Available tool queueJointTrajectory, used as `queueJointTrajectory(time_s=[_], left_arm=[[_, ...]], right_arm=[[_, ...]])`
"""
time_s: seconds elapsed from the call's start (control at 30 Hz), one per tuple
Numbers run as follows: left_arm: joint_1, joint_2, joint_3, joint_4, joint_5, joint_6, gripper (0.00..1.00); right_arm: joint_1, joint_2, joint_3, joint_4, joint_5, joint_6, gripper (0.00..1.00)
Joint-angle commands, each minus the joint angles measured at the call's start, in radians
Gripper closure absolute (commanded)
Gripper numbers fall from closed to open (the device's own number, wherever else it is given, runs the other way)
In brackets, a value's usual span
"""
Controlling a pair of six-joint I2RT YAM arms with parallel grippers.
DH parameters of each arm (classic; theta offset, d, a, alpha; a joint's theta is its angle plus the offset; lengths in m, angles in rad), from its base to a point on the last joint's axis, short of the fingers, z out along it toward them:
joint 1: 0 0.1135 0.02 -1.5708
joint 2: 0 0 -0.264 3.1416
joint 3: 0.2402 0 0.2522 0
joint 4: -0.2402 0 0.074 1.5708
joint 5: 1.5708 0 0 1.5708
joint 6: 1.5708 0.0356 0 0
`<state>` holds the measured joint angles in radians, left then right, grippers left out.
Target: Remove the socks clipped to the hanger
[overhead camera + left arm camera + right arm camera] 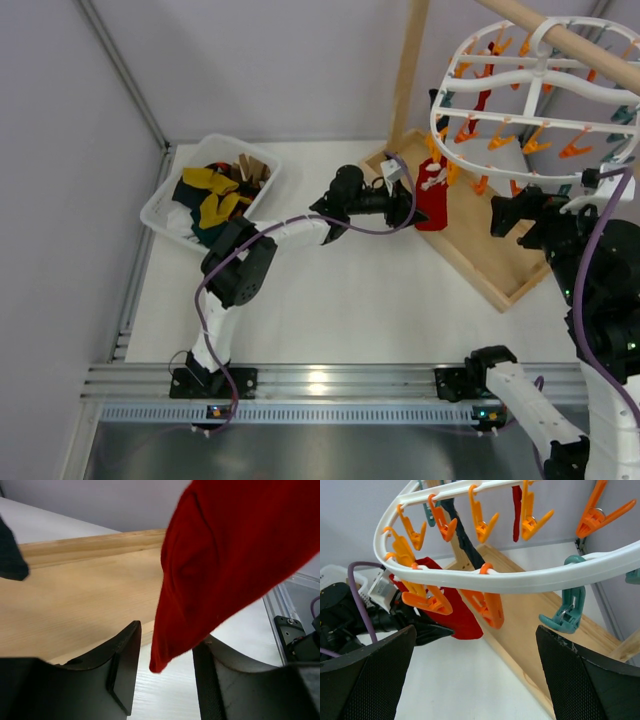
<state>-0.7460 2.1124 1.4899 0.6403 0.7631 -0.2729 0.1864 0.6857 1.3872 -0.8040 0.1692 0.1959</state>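
Observation:
The white hanger (520, 75) hangs from the wooden stand's rod, with orange and teal clips. A red sock (432, 200) hangs from an orange clip on its left edge. My left gripper (407, 206) is open, and the sock's lower tip (165, 650) hangs between its fingers (125, 665). In the right wrist view the red sock (457, 611) shows under the hanger rim (520, 580), with a dark navy sock (465, 540) and another red one (516, 505) clipped further back. My right gripper (475, 675) is wide open and empty below the hanger's right side (512, 212).
The wooden stand's base board (470, 245) lies under the hanger, and its upright post (410, 70) stands behind. A white basket (165, 205) at the far left holds mustard and dark socks. A teal clip (565, 615) dangles close to my right finger.

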Motion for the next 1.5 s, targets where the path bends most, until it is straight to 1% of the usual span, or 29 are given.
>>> queueJointTrajectory(time_s=[0.0,0.1,0.13,0.2,0.23,0.27,0.3,0.33,0.4,0.43,0.53,0.57,0.63,0.67,0.7,0.77,0.8,0.83,0.87,0.9,0.93,1.0,1.07,1.1,1.13,1.23,1.27,1.3,1.47], left_arm=[[0.005,-0.017,0.055,0.071,-0.031,-0.002,0.52],[0.004,-0.023,0.059,0.071,-0.039,-0.022,0.52],[0.000,-0.026,0.059,0.071,-0.044,-0.026,0.55],[-0.010,-0.031,0.052,0.071,-0.074,-0.023,0.63],[-0.016,-0.037,0.047,0.071,-0.091,-0.023,0.74],[-0.021,-0.046,0.032,0.071,-0.116,-0.025,0.81],[-0.029,-0.054,0.021,0.071,-0.137,-0.031,0.85],[-0.039,-0.067,0.009,0.071,-0.195,-0.052,0.89],[-0.050,-0.087,-0.035,0.071,-0.231,-0.063,0.94],[-0.062,-0.101,-0.055,0.073,-0.270,-0.068,1.00],[-0.101,-0.170,-0.149,0.070,-0.436,-0.057,1.00],[-0.111,-0.208,-0.190,0.070,-0.529,-0.058,1.00],[-0.147,-0.236,-0.210,0.049,-0.591,-0.065,1.00],[-0.156,-0.259,-0.200,-0.021,-0.669,-0.063,1.00],[-0.170,-0.265,-0.189,-0.059,-0.703,-0.061,1.00],[-0.210,-0.276,-0.154,-0.120,-0.754,-0.039,1.00],[-0.225,-0.276,-0.139,-0.176,-0.845,-0.031,1.00],[-0.258,-0.266,-0.117,-0.210,-0.890,-0.011,1.00],[-0.277,-0.259,-0.065,-0.243,-0.936,0.004,1.00],[-0.321,-0.250,-0.039,-0.301,-1.040,0.038,1.00],[-0.346,-0.226,-0.014,-0.321,-1.083,0.053,1.00],[-0.404,-0.198,0.061,-0.362,-1.166,0.078,1.00],[-0.432,-0.155,0.134,-0.422,-1.232,0.092,1.00],[-0.453,-0.141,0.153,-0.435,-1.255,0.103,1.00],[-0.466,-0.120,0.185,-0.450,-1.322,0.112,1.00],[-0.519,-0.079,0.225,-0.458,-1.421,0.164,1.00],[-0.532,-0.071,0.252,-0.459,-1.488,0.173,1.00],[-0.555,-0.062,0.263,-0.462,-1.513,0.185,1.00],[-0.598,-0.020,0.316,-0.468,-1.640,0.225,1.00]], right_arm=[[-0.016,-0.015,0.041,-0.035,-0.063,0.013,0.00],[-0.016,-0.031,0.041,-0.034,-0.091,0.020,0.00],[-0.015,-0.037,0.041,-0.031,-0.100,0.022,0.01],[-0.016,-0.040,0.032,-0.020,-0.151,0.030,0.00],[-0.016,-0.046,0.023,-0.012,-0.164,0.033,0.01],[-0.016,-0.048,0.019,0.006,-0.250,0.042,0.01],[-0.015,-0.049,0.015,0.015,-0.287,0.043,0.01],[-0.015,-0.055,0.006,0.028,-0.319,0.053,0.01],[-0.016,-0.064,-0.008,0.075,-0.405,0.063,0.00],[-0.015,-0.072,-0.014,0.086,-0.430,0.066,0.01],[-0.016,-0.068,0.009,0.085,-0.477,0.079,0.01],[-0.016,-0.066,0.015,0.081,-0.488,0.079,0.01],[-0.015,-0.054,0.044,0.065,-0.494,0.082,0.00],[-0.015,-0.048,0.055,0.059,-0.502,0.079,0.00],[-0.016,-0.038,0.065,0.043,-0.505,0.076,0.01],[-0.016,-0.018,0.087,0.032,-0.513,0.066,0.00],[-0.016,-0.011,0.093,0.023,-0.510,0.062,0.00],[-0.016,0.000,0.105,0.011,-0.504,0.062,0.01],[-0.015,0.005,0.108,0.006,-0.488,0.062,0.01],[-0.016,0.011,0.111,0.003,-0.475,0.065,0.01],[-0.016,0.018,0.122,-0.010,-0.464,0.068,0.01],[-0.016,0.031,0.142,-0.033,-0.400,0.068,0.01],[-0.015,0.058,0.193,-0.088,-0.343,0.056,0.01],[-0.016,0.070,0.213,-0.113,-0.330,0.048,0.01],[-0.016,0.086,0.249,-0.127,-0.320,0.039,0.01],[-0.016,0.116,0.317,-0.175,-0.280,0.024,0.01],[-0.016,0.127,0.334,-0.193,-0.261,0.017,0.02],[-0.015,0.135,0.348,-0.213,-0.257,0.016,0.02],[-0.016,0.164,0.411,-0.239,-0.234,0.004,0.04]])
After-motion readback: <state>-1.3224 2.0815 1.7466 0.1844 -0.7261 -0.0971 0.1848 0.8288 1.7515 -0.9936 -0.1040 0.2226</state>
